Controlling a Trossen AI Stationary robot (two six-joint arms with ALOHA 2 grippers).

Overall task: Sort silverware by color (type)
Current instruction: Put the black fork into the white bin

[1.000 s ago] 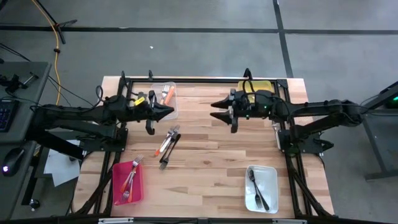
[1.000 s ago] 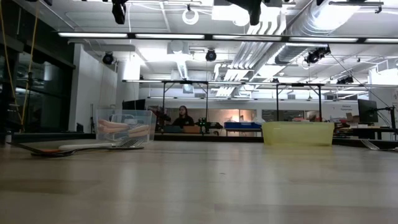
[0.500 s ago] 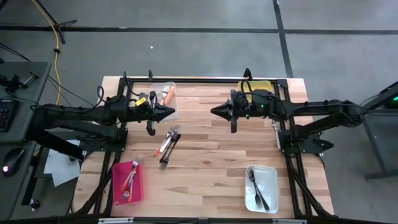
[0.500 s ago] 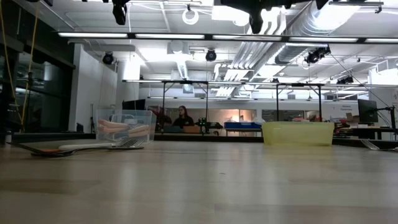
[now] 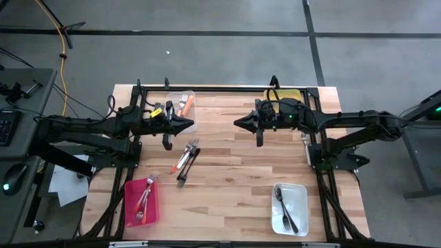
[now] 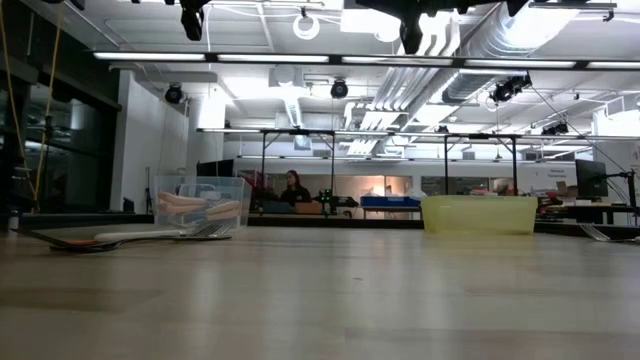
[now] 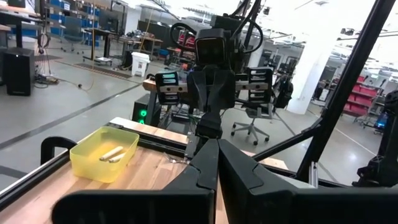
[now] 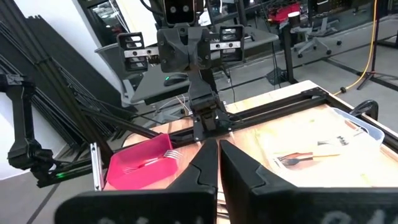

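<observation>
High view: right pincer (image 5: 238, 124) has just closed empty, raised over the counter (image 5: 234, 179), right of the loose silverware (image 5: 186, 158). Left pincer (image 5: 189, 125) is shut too, just above that pile. Nothing is gripped; the pile awaits sorting.

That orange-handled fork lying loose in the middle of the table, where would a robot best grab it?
Probably by the orange handle, coming straight down from above. The orange-handled fork lies flat on the table, its tines packed against the other loose utensils, while the handle end sticks out clear.
</observation>
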